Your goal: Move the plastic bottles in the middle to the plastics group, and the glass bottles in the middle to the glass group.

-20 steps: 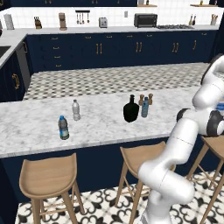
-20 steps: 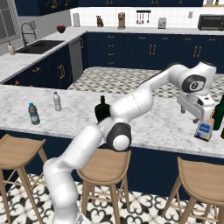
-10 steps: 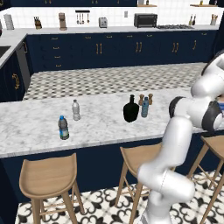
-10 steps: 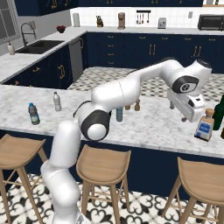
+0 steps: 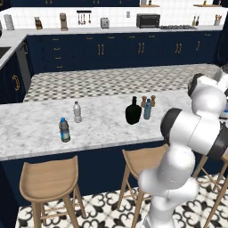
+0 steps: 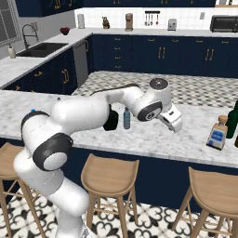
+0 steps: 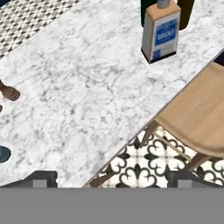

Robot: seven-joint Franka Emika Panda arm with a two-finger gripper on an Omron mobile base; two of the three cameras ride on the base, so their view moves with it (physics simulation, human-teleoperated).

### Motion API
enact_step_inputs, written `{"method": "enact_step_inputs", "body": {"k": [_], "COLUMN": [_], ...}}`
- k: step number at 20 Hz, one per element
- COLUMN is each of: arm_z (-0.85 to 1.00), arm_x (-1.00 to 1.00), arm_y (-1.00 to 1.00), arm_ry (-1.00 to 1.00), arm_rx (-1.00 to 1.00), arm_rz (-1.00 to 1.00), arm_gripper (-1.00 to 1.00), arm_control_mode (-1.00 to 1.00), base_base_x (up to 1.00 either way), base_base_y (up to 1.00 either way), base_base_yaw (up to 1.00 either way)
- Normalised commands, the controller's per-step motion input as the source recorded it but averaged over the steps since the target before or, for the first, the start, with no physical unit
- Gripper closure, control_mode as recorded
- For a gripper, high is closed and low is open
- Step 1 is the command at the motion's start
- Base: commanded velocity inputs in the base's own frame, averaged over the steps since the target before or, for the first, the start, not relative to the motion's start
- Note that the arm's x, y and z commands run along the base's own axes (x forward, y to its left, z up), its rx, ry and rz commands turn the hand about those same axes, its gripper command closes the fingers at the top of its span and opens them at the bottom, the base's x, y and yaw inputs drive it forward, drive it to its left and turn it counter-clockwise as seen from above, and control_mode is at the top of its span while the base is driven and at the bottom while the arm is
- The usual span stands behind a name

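While I look from behind on the left, the marble counter (image 5: 35, 129) carries the plastics group at its left: the clear bottle with a white cap (image 5: 77, 111) and, nearer the edge, the clear bottle with a blue cap and dark label (image 5: 65, 130), close together but apart. Further right stands the squat black bulbous bottle (image 5: 133, 111), with the slim blue bottle (image 5: 147, 109) just beside it on its right. Two small brown shakers (image 5: 148, 101) stand right behind that blue bottle. My white arm rises at the right, above two wooden stools (image 5: 49, 180).

From behind on the right, my gripper (image 6: 175, 124) hangs low over bare marble, pointing down and to the right. The blue bottle (image 6: 126, 119) is upright just left of my wrist, and the black bottle (image 6: 110, 121) is half hidden behind my forearm. Well off to the right, the square bottle with the pale label (image 6: 217, 133) stands near the counter's front edge, with the tall dark green bottle (image 6: 234, 121) just behind it. I cannot tell whether they touch.

Along my hand, my fingertips (image 7: 41, 178) sit far apart at the bottom corners, fully spread with nothing between them. At the top stands the square bottle (image 7: 161, 33), blue print on its label, with dark bottles close behind it. One brown shaker (image 7: 8, 93) shows at the left edge. Below the counter's edge is a stool seat (image 7: 197, 122).
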Motion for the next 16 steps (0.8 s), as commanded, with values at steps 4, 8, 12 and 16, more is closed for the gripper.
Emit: {"method": "enact_step_inputs", "body": {"k": [4,8,12,16], "arm_z": [0.36,0.4,0.47,0.01], "arm_x": [0.43,0.43,0.31,0.15], "arm_y": [0.86,0.77,0.6,0.66], "arm_ry": [0.49,0.42,0.49,0.09], "arm_rx": [-0.01,0.0,0.01,0.1], "arm_rz": [0.08,0.17,0.29,0.32], "arm_gripper": [-1.0,-1.0,-1.0,-1.0], "arm_control_mode": [-1.0,-1.0,-1.0,-1.0], "base_base_x": [0.0,0.0,0.0,0.0], "base_base_y": [0.0,0.0,0.0,0.0], "base_base_yaw": [0.0,0.0,0.0,0.0]}}
